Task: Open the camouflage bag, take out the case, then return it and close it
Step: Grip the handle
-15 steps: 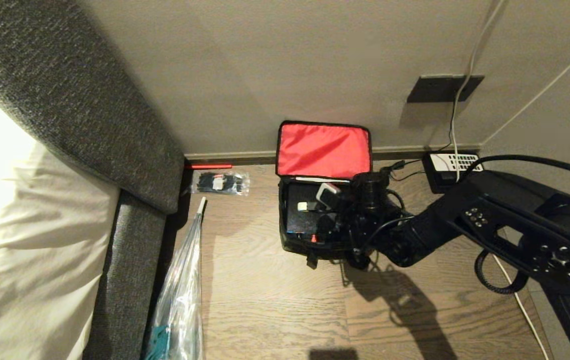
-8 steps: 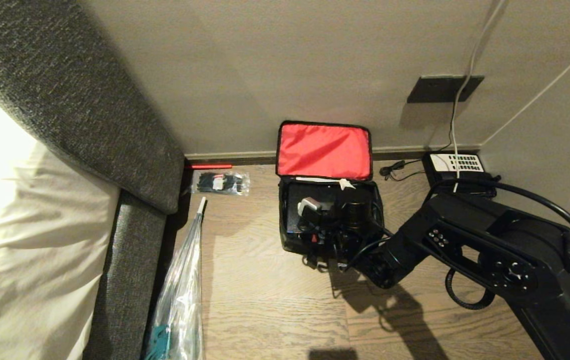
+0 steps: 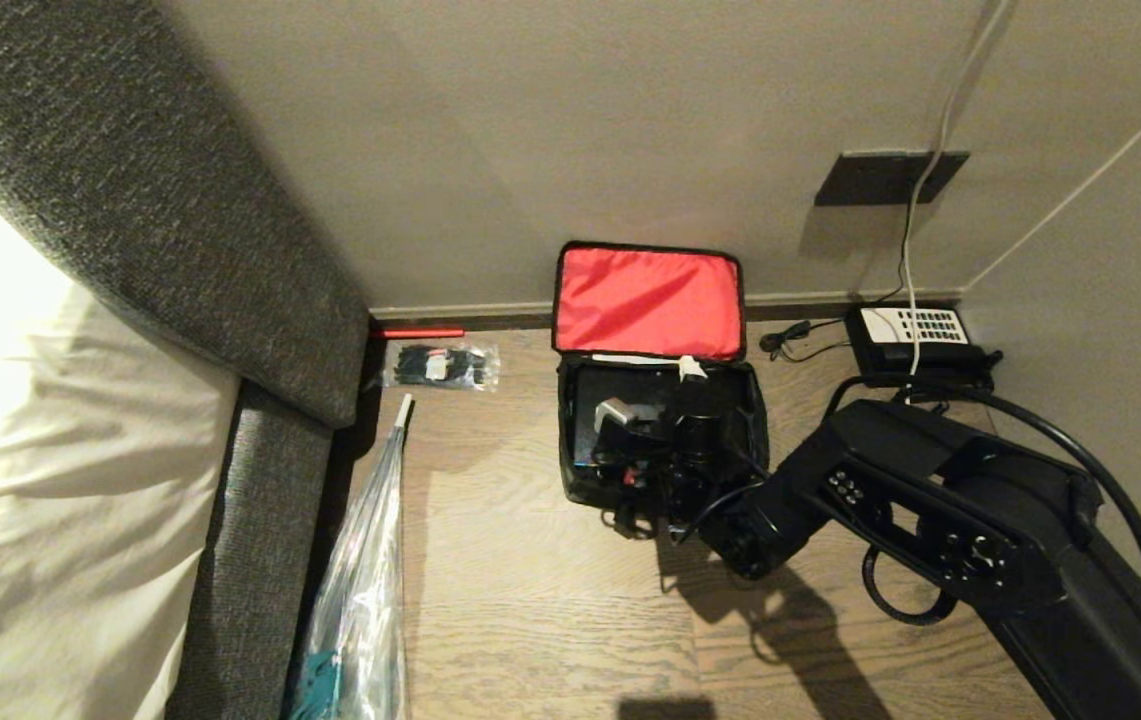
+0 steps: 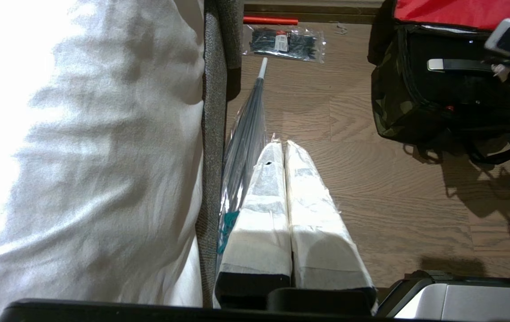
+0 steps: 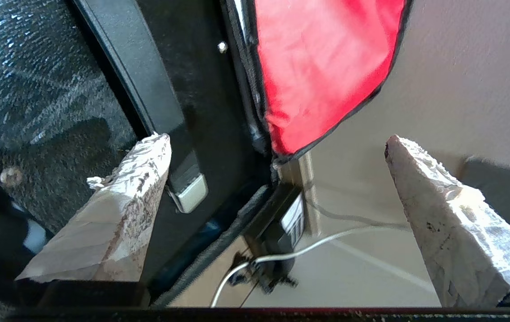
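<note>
One arm is working: the right gripper (image 5: 277, 152) has shifted slightly over the camouflage bag's (image 3: 590, 478) open mouth, jaws spread wide and empty, one taped finger (image 5: 138, 174) at the handle (image 5: 156, 116) of the case (image 3: 598, 425). The case sits inside the bag, on the floor at the wall's foot, lid up. Likely lining up a handle grab. Left gripper (image 4: 286, 156) parked, fingers together. No legible writing anywhere.

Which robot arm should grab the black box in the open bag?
Probably the right: its open pincer hangs over the black rectangular hard case inside the red-lined camouflage bag. The left pincer, shut, is off beside the bed.
</note>
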Controlling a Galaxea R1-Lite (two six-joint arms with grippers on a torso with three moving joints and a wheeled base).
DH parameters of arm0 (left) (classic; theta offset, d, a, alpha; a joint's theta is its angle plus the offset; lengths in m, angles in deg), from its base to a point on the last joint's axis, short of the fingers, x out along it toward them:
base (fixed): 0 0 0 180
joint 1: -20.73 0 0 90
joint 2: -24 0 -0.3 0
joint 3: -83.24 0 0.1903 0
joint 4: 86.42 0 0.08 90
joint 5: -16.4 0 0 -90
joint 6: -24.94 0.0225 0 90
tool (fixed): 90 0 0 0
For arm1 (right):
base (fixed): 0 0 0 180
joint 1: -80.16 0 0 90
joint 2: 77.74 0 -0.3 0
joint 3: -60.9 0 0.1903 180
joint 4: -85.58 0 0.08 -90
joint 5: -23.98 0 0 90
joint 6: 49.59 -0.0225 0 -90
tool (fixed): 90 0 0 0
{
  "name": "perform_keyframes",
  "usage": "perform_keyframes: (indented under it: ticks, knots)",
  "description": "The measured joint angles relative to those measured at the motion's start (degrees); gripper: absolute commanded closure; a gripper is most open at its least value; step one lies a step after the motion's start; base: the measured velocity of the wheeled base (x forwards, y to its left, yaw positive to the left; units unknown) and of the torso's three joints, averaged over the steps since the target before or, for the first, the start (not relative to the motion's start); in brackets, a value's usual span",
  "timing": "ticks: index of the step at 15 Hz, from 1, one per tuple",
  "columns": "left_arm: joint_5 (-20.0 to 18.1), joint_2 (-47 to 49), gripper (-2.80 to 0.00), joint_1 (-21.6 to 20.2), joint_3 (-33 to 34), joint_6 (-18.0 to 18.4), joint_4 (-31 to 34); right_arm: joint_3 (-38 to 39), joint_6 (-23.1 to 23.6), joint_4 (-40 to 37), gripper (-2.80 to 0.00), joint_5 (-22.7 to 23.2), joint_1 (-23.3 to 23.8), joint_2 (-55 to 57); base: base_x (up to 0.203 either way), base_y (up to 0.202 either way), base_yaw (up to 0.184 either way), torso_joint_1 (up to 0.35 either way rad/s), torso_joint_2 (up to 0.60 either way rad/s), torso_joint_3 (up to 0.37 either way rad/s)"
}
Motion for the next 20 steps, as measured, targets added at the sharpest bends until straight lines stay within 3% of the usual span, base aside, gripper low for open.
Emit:
perform_keyframes:
  ticks: [3, 11, 20]
  knots:
    - [0.0, 0.0, 0.00, 0.0, 0.0, 0.0, 0.0, -3.8, -0.7, 0.3, -2.80, -2.0, 0.0, 3.1, 0.000, 0.000, 0.000, 0.000, 0.00, 0.000]
    - [0.0, 0.0, 0.00, 0.0, 0.0, 0.0, 0.0, -5.9, 0.2, 0.8, -2.80, -1.0, 0.7, 7.1, 0.000, 0.000, 0.000, 0.000, 0.00, 0.000]
    - [0.0, 0.0, 0.00, 0.0, 0.0, 0.0, 0.0, -15.4, 10.3, 4.5, -2.80, 0.7, 3.5, 12.8, 0.000, 0.000, 0.000, 0.000, 0.00, 0.000]
